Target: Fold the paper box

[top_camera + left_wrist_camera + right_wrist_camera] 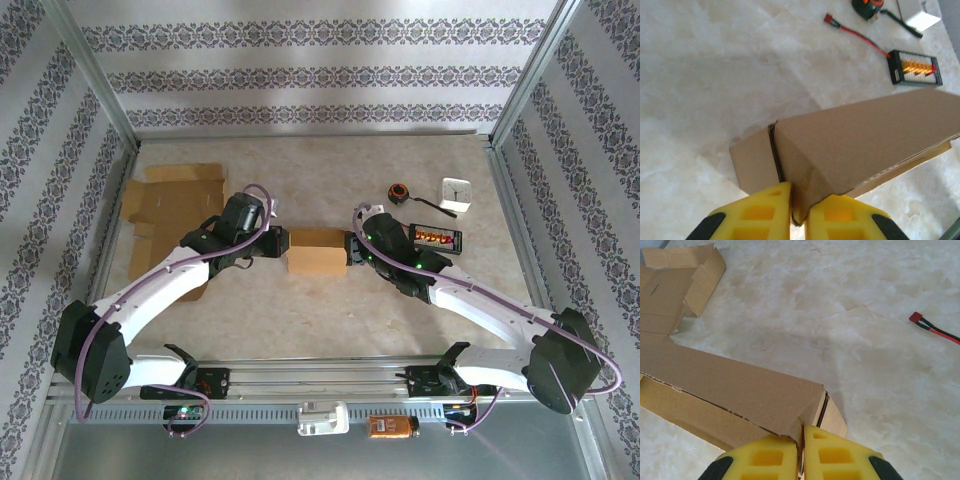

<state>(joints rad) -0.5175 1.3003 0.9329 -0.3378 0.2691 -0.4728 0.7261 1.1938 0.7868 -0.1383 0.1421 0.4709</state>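
Note:
The paper box is a brown cardboard carton lying folded in the middle of the table, between my two arms. My left gripper meets its left end. In the left wrist view the yellow fingers pinch a corner flap of the box, and the gripper is nearly shut on it. My right gripper meets the right end. In the right wrist view the gripper is shut on a thin edge of the box, whose end flap stands slightly ajar.
Flat cardboard sheets lie at the back left. A black charger with orange cells, a white clock and a black-and-orange roll sit right of the box. A red cable trails on the table.

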